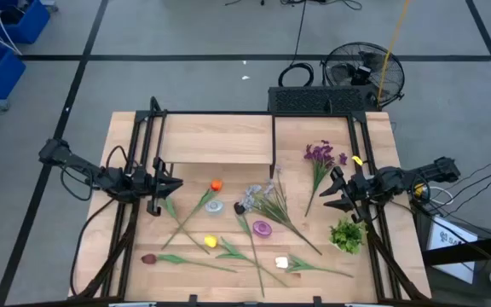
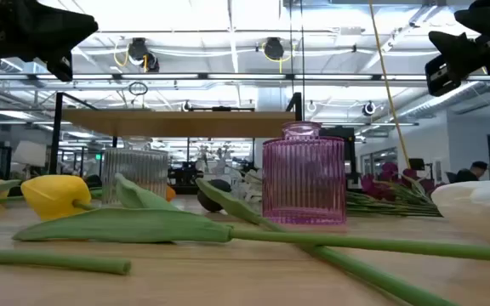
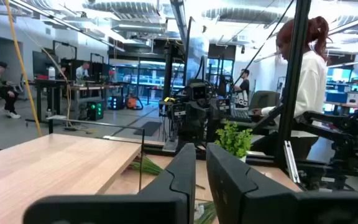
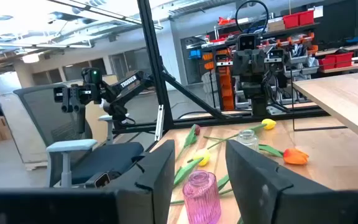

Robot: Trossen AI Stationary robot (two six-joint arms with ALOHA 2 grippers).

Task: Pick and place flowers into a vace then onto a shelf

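Several flowers lie flat on the table: an orange tulip (image 1: 216, 184), a yellow one (image 1: 210, 242), a dark red one (image 1: 148, 258), a white one (image 1: 282, 263), a purple cluster (image 1: 320, 155) and pale sprays (image 1: 258, 196). A pink ribbed vase (image 1: 262, 228) and a clear vase (image 1: 214, 205) stand upright among them. The shelf (image 1: 216, 141) stands at the far left on thin black legs. My left gripper (image 1: 173, 185) hovers level at the table's left side, with only a narrow gap between its fingers (image 3: 185, 168). My right gripper (image 1: 331, 192) hovers at the right side, open and holding nothing.
A short leafy green tuft (image 1: 346, 234) sits near the right edge, just in front of my right gripper. Black frame rails run along both sides of the table. A person in white stands beyond the right side (image 3: 306, 74). Bare wood lies near the front edge.
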